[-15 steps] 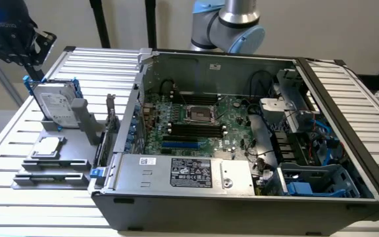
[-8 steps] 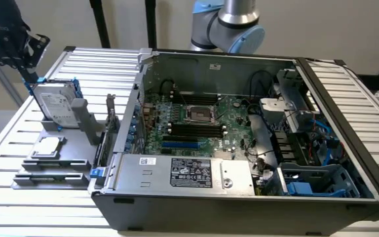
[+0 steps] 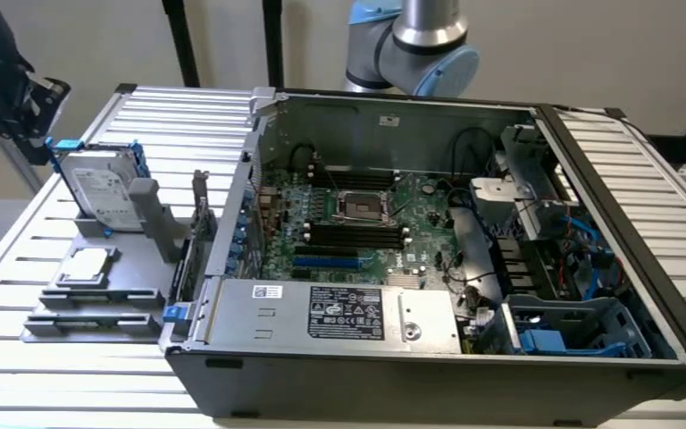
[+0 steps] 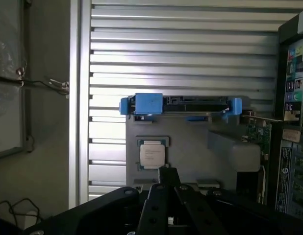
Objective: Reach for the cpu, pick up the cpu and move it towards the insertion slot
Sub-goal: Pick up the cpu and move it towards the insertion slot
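We see the cpu (image 3: pixel 87 265) lying flat, metal top up, in a shallow seat of the grey holder (image 3: pixel 93 297) on the counter (image 3: pixel 164 112), outside the case (image 3: pixel 439 384). That seat, we judge, keeps it level and open from above for a grip at its edges. In the wrist view the tool (image 4: pixel 168 177) hangs over the holder with its fingers together and nothing between them, its tip well above the cpu, up by the top of the hard drive. The slot (image 3: pixel 364 207) sits on the board inside the case, its silver frame around a dark, unfilled centre. The hard drive (image 3: pixel 104 192) stands upright on the same holder near the cpu, and a grey post (image 3: pixel 143 201) rises between the cpu and the case. We judge that these and the case's side wall stand in the way. Black memory slots (image 3: pixel 349 237) lie just beside the slot.
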Tool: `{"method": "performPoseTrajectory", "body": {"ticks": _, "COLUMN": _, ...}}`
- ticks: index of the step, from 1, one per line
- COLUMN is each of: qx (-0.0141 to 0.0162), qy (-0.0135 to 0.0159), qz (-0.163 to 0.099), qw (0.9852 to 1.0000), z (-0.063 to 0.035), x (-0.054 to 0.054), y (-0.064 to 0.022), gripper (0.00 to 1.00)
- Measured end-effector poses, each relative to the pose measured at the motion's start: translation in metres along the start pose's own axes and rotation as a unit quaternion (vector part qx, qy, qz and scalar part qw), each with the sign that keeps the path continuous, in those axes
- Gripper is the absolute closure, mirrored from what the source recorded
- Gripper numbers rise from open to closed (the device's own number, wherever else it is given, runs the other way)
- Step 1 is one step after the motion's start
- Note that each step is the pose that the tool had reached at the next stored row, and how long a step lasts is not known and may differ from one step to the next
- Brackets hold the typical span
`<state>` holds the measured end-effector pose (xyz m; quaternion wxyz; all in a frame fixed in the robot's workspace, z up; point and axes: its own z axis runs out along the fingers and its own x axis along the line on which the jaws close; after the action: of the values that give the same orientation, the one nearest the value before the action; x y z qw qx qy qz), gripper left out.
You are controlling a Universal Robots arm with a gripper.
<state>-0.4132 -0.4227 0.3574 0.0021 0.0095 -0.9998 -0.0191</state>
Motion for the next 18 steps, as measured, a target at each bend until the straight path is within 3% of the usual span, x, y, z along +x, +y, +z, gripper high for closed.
{"method": "performPoseTrajectory", "body": {"ticks": 5, "qx": 0.0, "qy": 0.0009, "qz": 0.0, "qw": 1.0, "z": 0.007, "x": 0.014, "y": -0.0023, "gripper": 0.89}}
{"method": "performPoseTrajectory", "body": {"ticks": 11, "qx": 0.0001, "qy": 0.0009, "qz": 0.0, "qw": 1.0, "z": 0.0072, "x": 0.014, "y": -0.0024, "gripper": 0.88}}
{"method": "performPoseTrajectory", "body": {"ticks": 13, "qx": 0.0001, "qy": 0.0009, "qz": 0.0, "qw": 1.0, "z": 0.0073, "x": 0.014, "y": -0.0024, "gripper": 0.82}}
{"method": "performPoseTrajectory", "body": {"ticks": 16, "qx": 0.0001, "qy": 0.001, "qz": 0.0, "qw": 1.0, "z": 0.0073, "x": 0.014, "y": -0.0024, "gripper": 0.64}}
{"method": "performPoseTrajectory", "body": {"ticks": 17, "qx": 0.0001, "qy": 0.0009, "qz": 0.0, "qw": 1.0, "z": 0.0076, "x": 0.014, "y": -0.0024, "gripper": 0.64}}
{"method": "performPoseTrajectory", "body": {"ticks": 18, "qx": 0.0001, "qy": 0.0009, "qz": 0.0, "qw": 1.0, "z": 0.0082, "x": 0.014, "y": -0.0024, "gripper": 0.58}}
